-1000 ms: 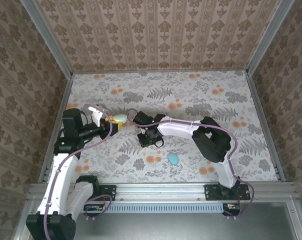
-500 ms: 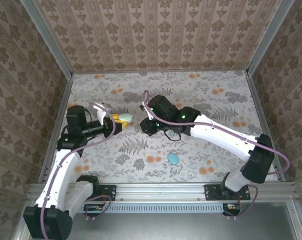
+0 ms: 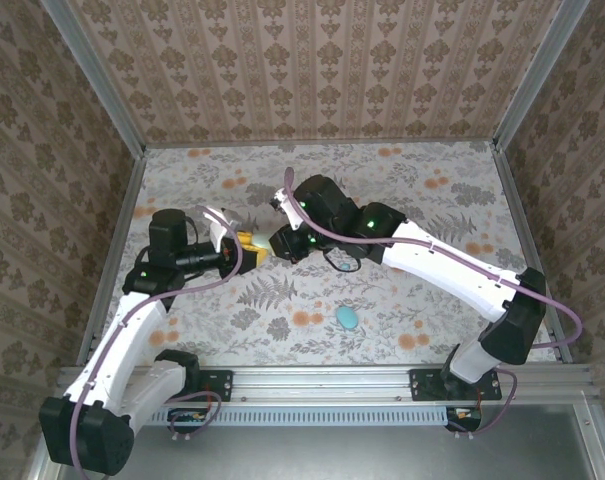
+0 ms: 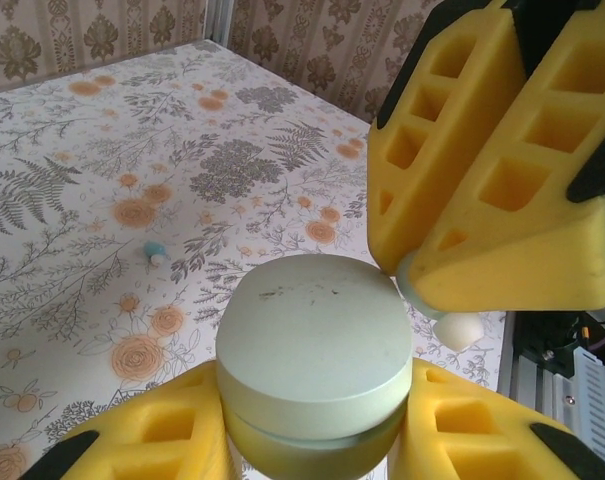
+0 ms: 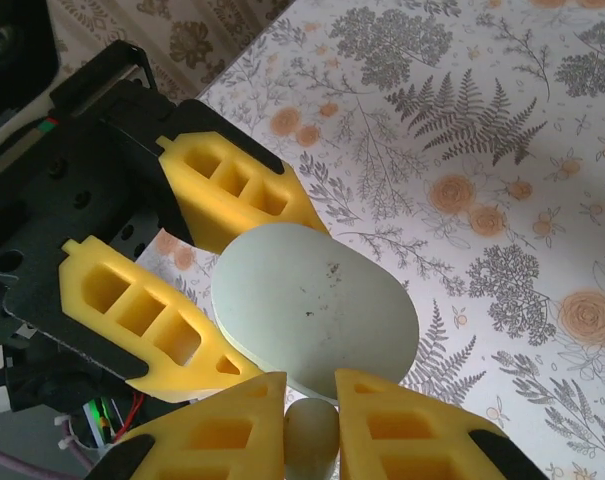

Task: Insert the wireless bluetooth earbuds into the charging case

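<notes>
Earbud 1 point(image 4: 456, 329) is pinched in the right gripper point(image 5: 310, 395), just beside the 3 o'clock edge of the charging case point(image 4: 312, 330) that the left gripper point(image 4: 314, 385) clamps; earbud 2 point(image 4: 155, 250) lies loose on the table point(image 4: 72, 140) at 10 o'clock.

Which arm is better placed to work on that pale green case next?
Right, likely: the right claw pinches a small pale piece right at the pale green case, while the left claw is busy gripping that case.
</notes>
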Robot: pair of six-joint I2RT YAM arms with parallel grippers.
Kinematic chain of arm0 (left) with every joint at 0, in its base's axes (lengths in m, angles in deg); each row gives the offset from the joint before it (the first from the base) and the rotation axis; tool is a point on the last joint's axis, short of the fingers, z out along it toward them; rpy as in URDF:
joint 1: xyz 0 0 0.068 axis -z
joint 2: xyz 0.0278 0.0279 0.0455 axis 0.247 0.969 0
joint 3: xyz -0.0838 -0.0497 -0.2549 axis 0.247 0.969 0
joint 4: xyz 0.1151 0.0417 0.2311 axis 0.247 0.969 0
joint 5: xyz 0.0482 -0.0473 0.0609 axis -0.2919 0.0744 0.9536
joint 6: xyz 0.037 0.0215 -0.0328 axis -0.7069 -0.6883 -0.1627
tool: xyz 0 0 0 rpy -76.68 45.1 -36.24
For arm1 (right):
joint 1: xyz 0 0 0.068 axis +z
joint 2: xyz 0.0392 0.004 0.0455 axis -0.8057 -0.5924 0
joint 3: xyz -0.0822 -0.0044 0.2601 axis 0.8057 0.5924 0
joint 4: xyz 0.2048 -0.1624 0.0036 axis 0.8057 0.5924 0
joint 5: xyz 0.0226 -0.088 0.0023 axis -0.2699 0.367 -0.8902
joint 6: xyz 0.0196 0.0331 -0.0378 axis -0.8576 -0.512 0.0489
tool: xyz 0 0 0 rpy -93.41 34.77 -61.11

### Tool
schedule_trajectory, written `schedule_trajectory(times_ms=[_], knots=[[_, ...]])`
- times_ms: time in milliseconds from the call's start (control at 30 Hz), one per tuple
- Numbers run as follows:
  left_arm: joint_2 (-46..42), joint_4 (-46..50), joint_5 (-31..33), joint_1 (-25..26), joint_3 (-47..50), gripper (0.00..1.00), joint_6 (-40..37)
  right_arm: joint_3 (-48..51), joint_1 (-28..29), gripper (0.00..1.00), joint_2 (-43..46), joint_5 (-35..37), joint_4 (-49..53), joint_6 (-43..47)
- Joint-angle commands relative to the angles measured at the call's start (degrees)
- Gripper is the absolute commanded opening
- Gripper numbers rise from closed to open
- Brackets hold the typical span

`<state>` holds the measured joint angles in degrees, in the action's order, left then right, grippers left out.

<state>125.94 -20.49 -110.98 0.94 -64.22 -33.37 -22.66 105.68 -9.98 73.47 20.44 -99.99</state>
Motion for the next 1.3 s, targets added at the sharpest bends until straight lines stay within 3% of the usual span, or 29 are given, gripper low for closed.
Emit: schedule_trajectory(times_ms=[0, 367, 1267], knots=[[-0.6, -1.3, -0.7, 0.6, -2.3, 0.0, -0.7, -1.0, 0.3, 0.17, -0.2, -4.3, 0.5, 0.9], [-0.8, -1.8, -0.8, 0.7, -1.9, 0.0, -0.1, 4.5, 0.4, 0.17, 2.8, -6.7, -0.3, -0.2], [0.3, -2.4, -2.4, 1.3, -2.0, 0.0, -0.3, -6.4, -4.1, 0.15, -4.4, -5.2, 4.0, 0.4]])
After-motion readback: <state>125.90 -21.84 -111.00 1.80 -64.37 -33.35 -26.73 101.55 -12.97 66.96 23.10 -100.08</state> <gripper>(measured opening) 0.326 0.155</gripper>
